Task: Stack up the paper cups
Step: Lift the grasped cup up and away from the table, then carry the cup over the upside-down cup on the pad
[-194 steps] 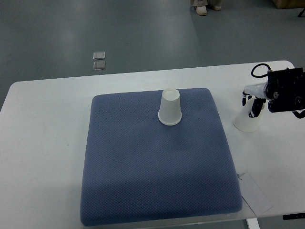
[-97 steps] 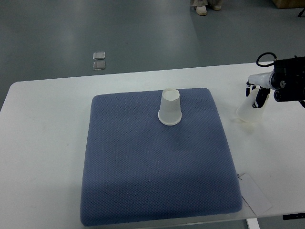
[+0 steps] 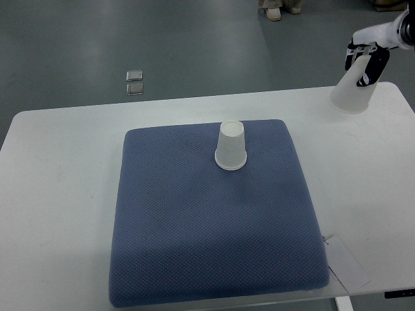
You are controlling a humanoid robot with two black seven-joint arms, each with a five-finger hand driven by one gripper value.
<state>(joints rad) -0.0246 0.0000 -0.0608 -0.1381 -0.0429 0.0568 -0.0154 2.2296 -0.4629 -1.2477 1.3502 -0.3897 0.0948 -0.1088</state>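
One white paper cup (image 3: 231, 146) stands upside down on the blue mat (image 3: 207, 233), near the mat's far edge. A second white paper cup (image 3: 352, 91) hangs upside down in the air at the upper right, mouth downward. My right hand (image 3: 366, 57) is shut on its upper part, with dark fingers wrapped around it. This held cup is well to the right of the standing cup and higher up. The left arm does not show.
The mat lies on a white table (image 3: 58, 194). A white paper tag (image 3: 347, 262) lies by the mat's near right corner. Two small squares (image 3: 135, 82) mark the grey floor beyond the table. A person's feet (image 3: 280, 9) show at the top edge.
The right hand has lifted its cup off the table at the mat's right side and carried it up and away toward the upper right corner. The cup on the mat has not moved.
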